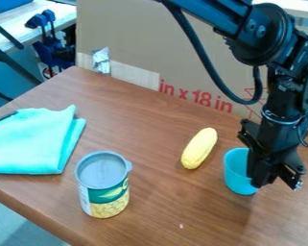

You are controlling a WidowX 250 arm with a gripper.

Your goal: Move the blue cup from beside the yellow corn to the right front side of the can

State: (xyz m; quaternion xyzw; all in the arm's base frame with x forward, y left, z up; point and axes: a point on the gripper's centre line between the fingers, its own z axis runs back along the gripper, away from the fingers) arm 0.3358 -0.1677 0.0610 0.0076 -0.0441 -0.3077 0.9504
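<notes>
The black gripper (pixel 264 178) hangs at the right side of the view, against or just in front of the right side of a turquoise cup (pixel 236 174). It hides part of the cup's rim and wall; whether they touch is unclear. The cup stands upright on the brown table (pixel 159 202). Left of the cup lies a yellow corn-like object (pixel 199 148), tilted diagonally. An upright can (pixel 105 185) with a grey top and a green and yellow label stands nearer the front left.
A folded turquoise cloth (pixel 31 141) lies at the left table edge, with a dark item (pixel 4 117) on it. A cardboard panel (pixel 136 41) rises along the back edge. A small pale speck (pixel 181 226) is near the front.
</notes>
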